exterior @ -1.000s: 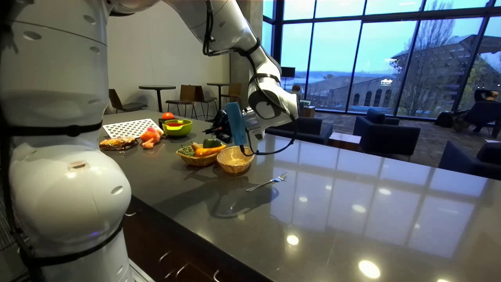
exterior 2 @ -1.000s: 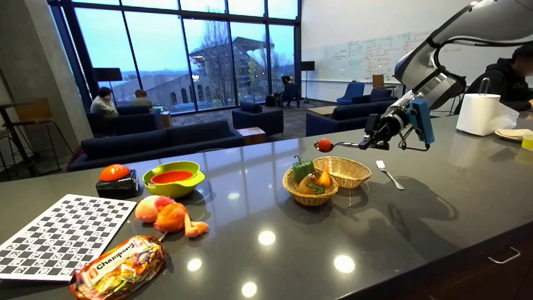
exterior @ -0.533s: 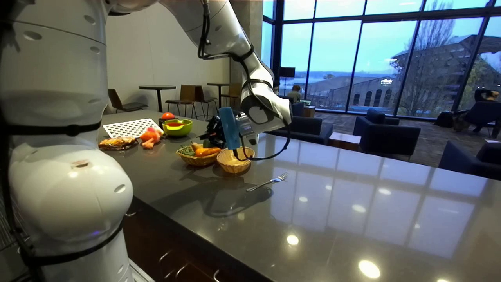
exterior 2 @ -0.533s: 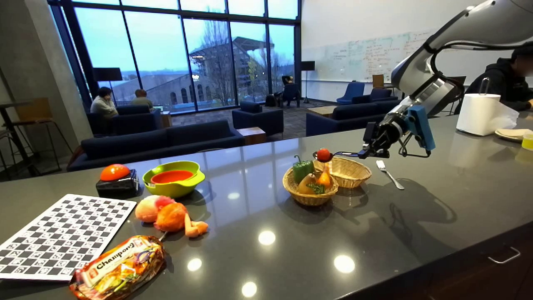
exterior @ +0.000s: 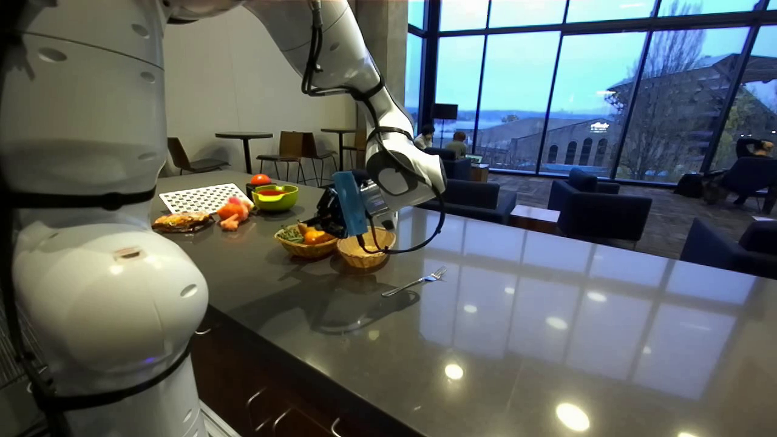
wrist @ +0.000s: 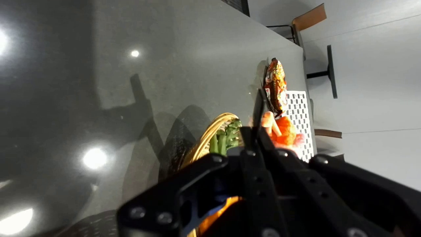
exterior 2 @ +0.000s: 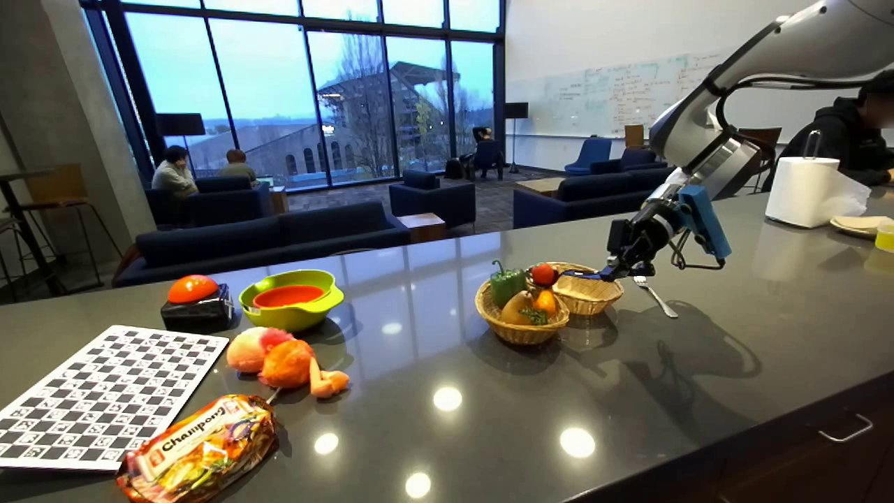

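Grey countertop [exterior 2: 380, 409] below your gripper [exterior 2: 608, 274], jaws closed around a spoon [exterior 2: 579, 274], red tomato [exterior 2: 543, 274] at the spoon's far end, vegetable basket [exterior 2: 520, 334] just below.

Packet [exterior 2: 199, 450] reads "Champong" in an exterior view. Writing [exterior 2: 632, 87] on whiteboard [exterior 2: 594, 112] and lit sign [exterior: 599, 127] on building [exterior: 564, 141] outside: too small to read.

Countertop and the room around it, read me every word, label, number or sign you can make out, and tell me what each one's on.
"Champong": printed on the food packet.
Smaller marks on that packet: too small to read.
Marks in the white squares of the checkered board: too small.
Handwriting on the whiteboard: too small.
White sign on the building outside: too blurred.
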{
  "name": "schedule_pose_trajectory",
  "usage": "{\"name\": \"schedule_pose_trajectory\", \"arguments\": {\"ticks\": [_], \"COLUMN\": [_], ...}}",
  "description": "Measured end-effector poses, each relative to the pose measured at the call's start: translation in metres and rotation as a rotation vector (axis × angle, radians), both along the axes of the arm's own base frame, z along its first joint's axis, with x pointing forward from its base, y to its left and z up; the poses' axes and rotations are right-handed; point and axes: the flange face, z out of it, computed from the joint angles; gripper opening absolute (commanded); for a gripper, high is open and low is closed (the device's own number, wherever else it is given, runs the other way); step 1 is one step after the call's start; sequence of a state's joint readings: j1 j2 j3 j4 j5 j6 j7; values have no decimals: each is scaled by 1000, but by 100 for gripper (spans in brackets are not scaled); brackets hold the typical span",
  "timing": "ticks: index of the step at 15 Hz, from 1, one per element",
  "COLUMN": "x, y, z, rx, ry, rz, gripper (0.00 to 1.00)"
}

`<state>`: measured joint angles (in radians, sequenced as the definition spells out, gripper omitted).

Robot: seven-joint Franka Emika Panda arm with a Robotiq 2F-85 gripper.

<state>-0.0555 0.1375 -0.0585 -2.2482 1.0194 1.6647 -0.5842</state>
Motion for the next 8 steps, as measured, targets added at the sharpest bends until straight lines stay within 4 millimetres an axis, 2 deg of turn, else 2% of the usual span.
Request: {"name": "schedule_pose_trajectory", "arguments": {"ticks": [8], "x": [0], "y": [9], "z": [5], "rx": [-28], "ry": [3], "rz": [13], "gripper": [1]}}
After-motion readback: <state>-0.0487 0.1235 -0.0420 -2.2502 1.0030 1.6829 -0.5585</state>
